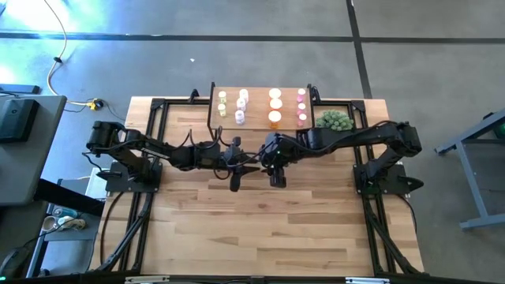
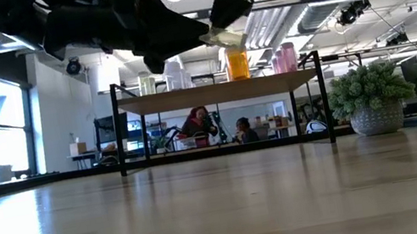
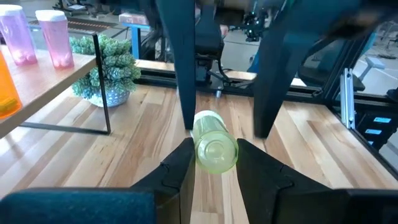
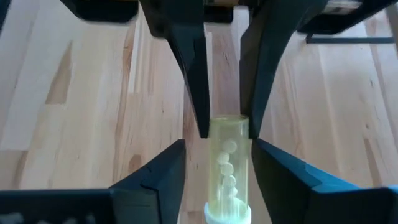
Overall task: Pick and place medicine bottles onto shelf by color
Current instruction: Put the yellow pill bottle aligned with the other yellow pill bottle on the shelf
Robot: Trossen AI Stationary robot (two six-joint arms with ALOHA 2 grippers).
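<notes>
A yellow-green medicine bottle [image 3: 214, 146] hangs in the air over the middle of the table between my two grippers. My left gripper [image 3: 214, 144] is shut on it. My right gripper [image 4: 219, 146] is open, its fingers standing on either side of the bottle's white-capped end [image 4: 227, 214]. The shelf [image 1: 260, 106] stands at the far edge on thin black legs. On its top stand rows of bottles: yellow-green [image 1: 222, 102], white [image 1: 242, 102], orange [image 1: 274, 106] and pink [image 1: 301, 106]. My left gripper pinches the bottle's base end [image 4: 229, 124] between its two fingers. They come about level from the table's left and lie along the bottle. The bottle is lifted clear of the table [image 2: 225, 38], its cap pointing away toward my right gripper. My right gripper: I cannot tell whether one finger [image 4: 264, 165] touches the bottle's side.
A green spiky plant in a pale pot [image 1: 333, 120] stands just right of the shelf. Black frame rails run along the table's left and right sides. Bare wooden planks [image 1: 260, 229] lie between the arms and the near edge.
</notes>
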